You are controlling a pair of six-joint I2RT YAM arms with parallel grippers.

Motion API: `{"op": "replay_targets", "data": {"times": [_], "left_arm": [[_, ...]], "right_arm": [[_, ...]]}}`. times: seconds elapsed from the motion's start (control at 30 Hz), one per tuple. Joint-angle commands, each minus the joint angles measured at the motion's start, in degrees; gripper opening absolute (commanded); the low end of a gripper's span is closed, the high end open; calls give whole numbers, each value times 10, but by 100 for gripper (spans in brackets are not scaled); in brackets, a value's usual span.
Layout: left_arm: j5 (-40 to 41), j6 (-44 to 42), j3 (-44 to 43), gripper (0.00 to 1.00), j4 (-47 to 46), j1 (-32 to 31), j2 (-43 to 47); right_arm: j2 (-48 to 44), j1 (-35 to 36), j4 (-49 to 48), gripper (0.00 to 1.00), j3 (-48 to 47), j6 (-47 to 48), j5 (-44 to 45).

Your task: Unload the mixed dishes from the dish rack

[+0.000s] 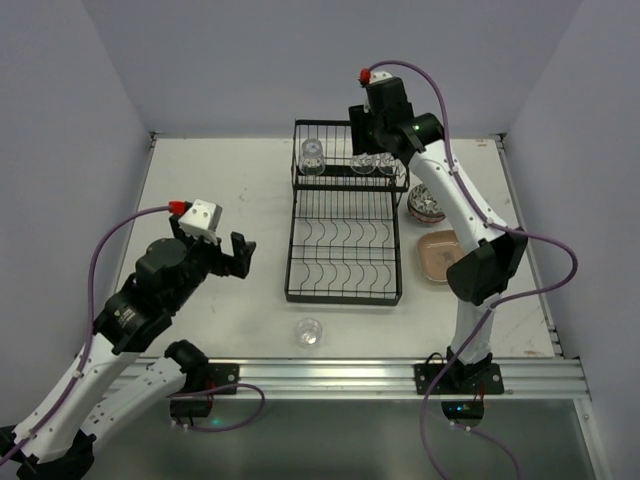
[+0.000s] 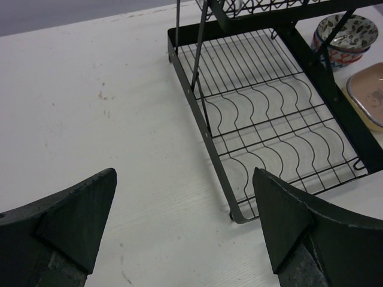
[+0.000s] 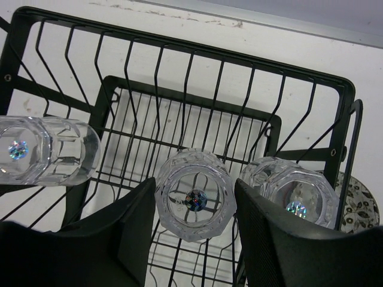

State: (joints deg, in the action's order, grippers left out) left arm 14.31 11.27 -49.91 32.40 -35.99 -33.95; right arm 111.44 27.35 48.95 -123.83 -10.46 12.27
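The right claw (image 3: 195, 206) is clamped on the middle glass (image 3: 194, 185), high in the rack (image 3: 179, 54). The left claw (image 2: 184, 203) hangs spread wide above the counter (image 2: 90, 107).

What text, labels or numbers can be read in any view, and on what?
None readable.
The shiny stickers on the bases of the left glass, middle glass and right glass show no legible print.
The patterned bowl carries only decoration, and the dish rack is bare wire.

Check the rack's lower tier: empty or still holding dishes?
Empty. Top and left wrist views show only bare prongs on the lower tier; a plate lies on the table beside the rack.
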Motion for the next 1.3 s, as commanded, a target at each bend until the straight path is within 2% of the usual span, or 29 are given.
{"op": "replay_targets", "data": {"times": [0.0, 0.17, 0.23, 0.37, 0.4, 0.43, 0.47, 0.53, 0.57, 0.63, 0.77, 0.9, 1.13, 1.27], "left_arm": [[-56, 24, -34, 100, -56, 3, -11], [-117, 51, -51, 100, -116, 3, -30], [-153, 64, -53, 100, -151, 3, -35], [-355, 142, -40, 100, -297, 3, -57], [-394, 163, -33, 100, -394, 3, -62], [-475, 191, -13, 100, -447, 3, -68], [-510, 257, -2, 100, -566, 3, -85], [-551, 353, 31, 100, -675, 1, -100], [-553, 380, 39, 100, -759, 0, -116], [-543, 421, 51, 100, -815, -6, -131], [-542, 508, 47, 100, -908, -27, -189], [-535, 542, 32, 100, -941, -55, -224], [-522, 566, 22, 100, -989, -103, -262], [-510, 566, 21, 96, -991, -113, -277]], "right_arm": [[-56, -1, -18, 0, -26, -7, -17], [-88, 0, 2, 0, -45, -11, -29], [-136, 0, -10, 0, -24, -19, -53], [-273, -1, -85, 0, 124, -46, -148], [-302, -1, -128, 0, 155, -47, -179], [-366, -1, -153, 0, 187, -46, -245], [-398, -1, -180, 0, 256, -52, -272], [-487, -1, -261, 0, 353, -66, -332], [-513, -1, -284, 0, 378, -84, -350], [-578, -1, -349, 0, 447, -105, -380], [-640, -1, -450, 0, 523, -149, -464], [-670, -1, -535, 0, 569, -177, -511], [-668, -1, -591, 0, 600, -202, -533], [-669, -1, -634, 0, 613, -222, -553]]}}
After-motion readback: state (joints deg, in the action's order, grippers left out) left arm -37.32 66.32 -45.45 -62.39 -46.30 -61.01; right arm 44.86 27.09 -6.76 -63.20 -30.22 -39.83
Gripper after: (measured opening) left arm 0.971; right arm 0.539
